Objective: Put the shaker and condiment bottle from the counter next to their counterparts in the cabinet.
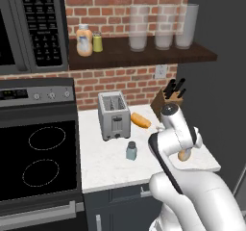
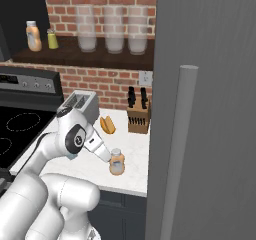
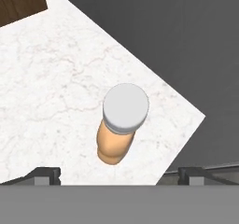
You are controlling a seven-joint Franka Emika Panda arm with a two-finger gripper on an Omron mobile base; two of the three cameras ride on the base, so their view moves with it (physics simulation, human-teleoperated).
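Left base view: shaker point(image 1: 131, 150) upright mid tabletop point(image 1: 105, 170), in front of toaster point(image 1: 114, 115). Arm hides most of the condiment bottle point(image 1: 183, 155) near the right front edge. Counterparts point(image 1: 89, 41) on cabinet point(image 1: 144, 56) shelf.

Right base view: hand point(image 2: 107, 157) just above and left of the bottle point(image 2: 117, 162), which stands upright, long axis vertical.

Hand view: white cap point(image 3: 125, 107) ahead of 2 fingertips point(image 3: 44, 175) spread wide, holding nothing. Hand must shift toward it before descending.

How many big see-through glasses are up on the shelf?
3. The tall clear glasses stand in a row on the dark wooden shelf: left, middle, right.
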